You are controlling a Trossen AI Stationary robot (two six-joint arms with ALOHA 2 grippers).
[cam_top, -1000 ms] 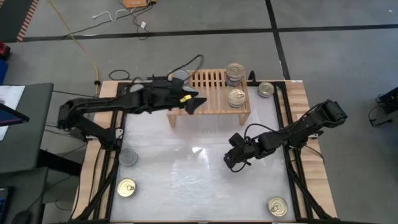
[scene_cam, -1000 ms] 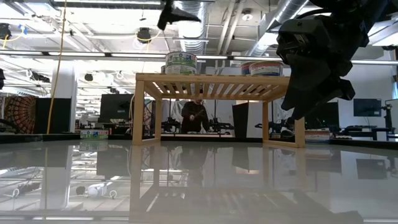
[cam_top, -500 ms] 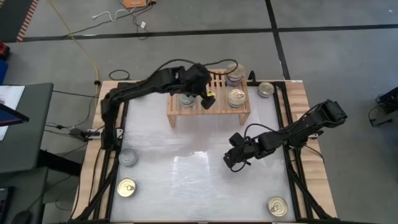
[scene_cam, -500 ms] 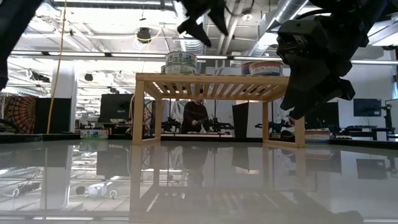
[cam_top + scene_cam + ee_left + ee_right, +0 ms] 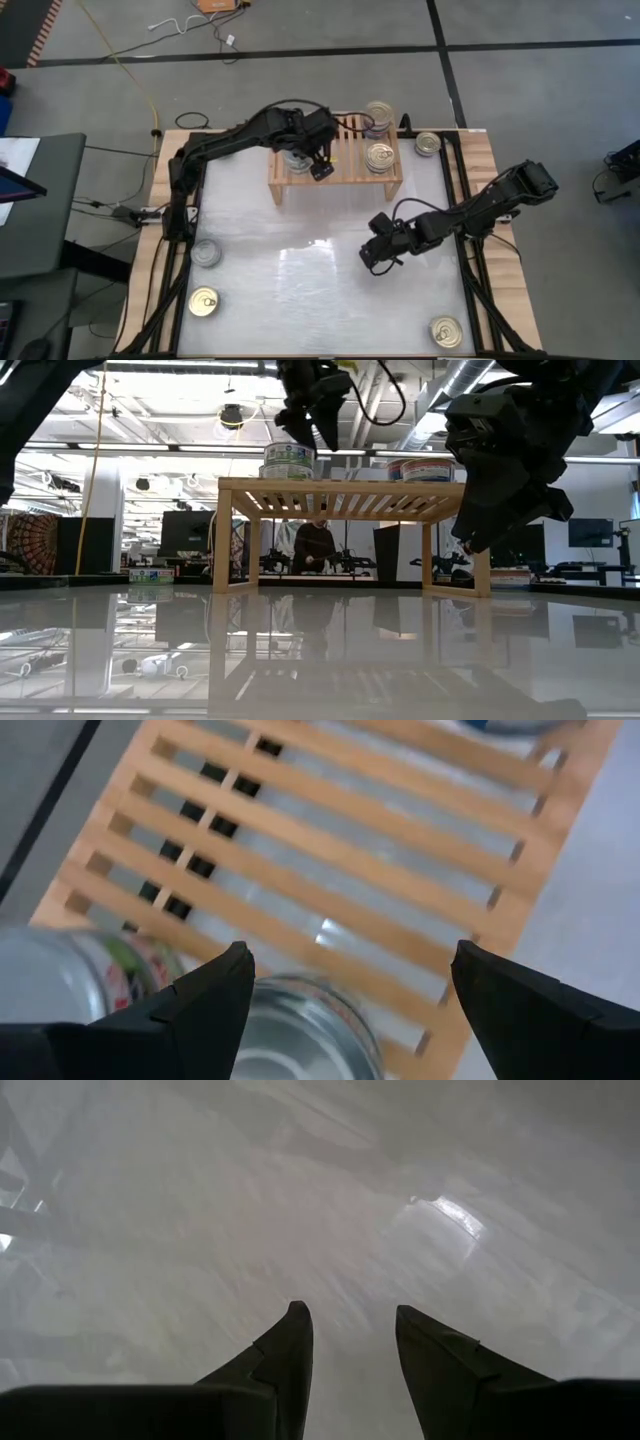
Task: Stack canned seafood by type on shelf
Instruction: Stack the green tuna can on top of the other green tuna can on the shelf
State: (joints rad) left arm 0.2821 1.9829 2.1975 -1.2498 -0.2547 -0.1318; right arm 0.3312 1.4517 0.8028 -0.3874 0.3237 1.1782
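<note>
The shelf (image 5: 335,152) stands at the far edge of the desk (image 5: 320,280). On its slatted top, toward the right end, sit a gold-topped tin (image 5: 379,156) and, behind it, a stack of tins (image 5: 377,115). Toward the left end a silver-topped tin (image 5: 297,160) rests on the slats, partly hidden under the left arm.

The left claw (image 5: 320,168) hangs over the shelf just beside that tin. In the left wrist view its fingers (image 5: 215,995) are spread wide, with the silver-topped tin between them but untouched.

Off the shelf, one tin (image 5: 428,144) lies to its right at the desk's far edge. A silver-topped tin (image 5: 206,253) and a gold-topped tin (image 5: 203,301) lie near the left edge, and another gold-topped tin (image 5: 446,331) near the right front corner.

The right claw (image 5: 372,258) waits over the bare desk centre, fingers slightly parted and empty.
</note>
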